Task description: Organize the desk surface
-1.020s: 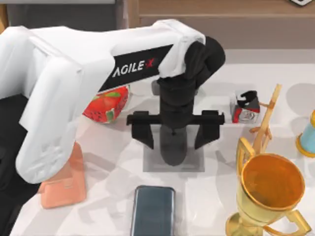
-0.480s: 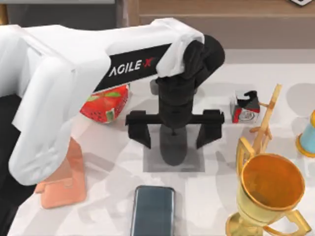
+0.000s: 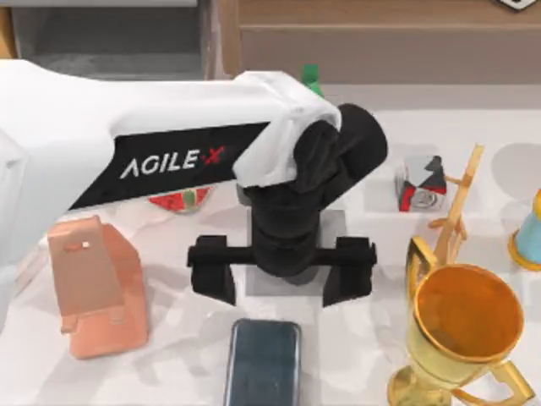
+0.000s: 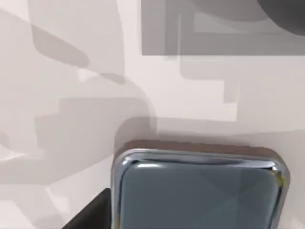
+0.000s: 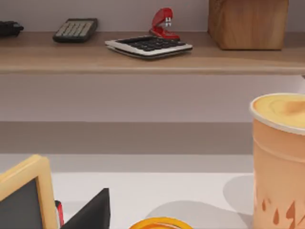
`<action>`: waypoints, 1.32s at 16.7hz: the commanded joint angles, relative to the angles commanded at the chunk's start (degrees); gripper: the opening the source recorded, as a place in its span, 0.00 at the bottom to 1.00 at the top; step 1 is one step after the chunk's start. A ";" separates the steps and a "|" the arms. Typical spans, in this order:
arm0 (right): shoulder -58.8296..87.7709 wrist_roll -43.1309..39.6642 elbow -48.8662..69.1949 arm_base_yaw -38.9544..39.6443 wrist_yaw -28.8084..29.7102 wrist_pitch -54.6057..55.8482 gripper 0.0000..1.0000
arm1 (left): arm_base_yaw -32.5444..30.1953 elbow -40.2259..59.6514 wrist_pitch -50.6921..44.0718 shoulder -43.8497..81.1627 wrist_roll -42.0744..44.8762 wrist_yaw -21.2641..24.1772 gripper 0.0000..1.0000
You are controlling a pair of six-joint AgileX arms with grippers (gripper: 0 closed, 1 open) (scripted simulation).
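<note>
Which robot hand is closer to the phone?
Left. The left gripper hovers open just past the phone's far end, over the grey mat. The right gripper is off at the table's right, by the gold trophy.

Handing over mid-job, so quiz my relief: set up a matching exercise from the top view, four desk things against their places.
Things:
1. phone
2. trophy
3. pink stand
4. grey mat

Places:
A. desk's left side
B. under the left pincer
C. bottom right corner
D. bottom edge, middle

Pairs: 1-D, 2-C, 3-A, 4-B
</note>
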 joint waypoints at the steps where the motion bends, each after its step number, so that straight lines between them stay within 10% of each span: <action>1: 0.00 0.00 0.00 0.00 0.00 0.00 1.00 | -1.08 -3.01 0.67 -2.46 -0.86 -0.24 1.00; 22: 0.00 0.00 0.00 0.00 0.00 0.00 1.00 | -7.91 -25.38 18.05 -9.45 -4.82 -0.95 1.00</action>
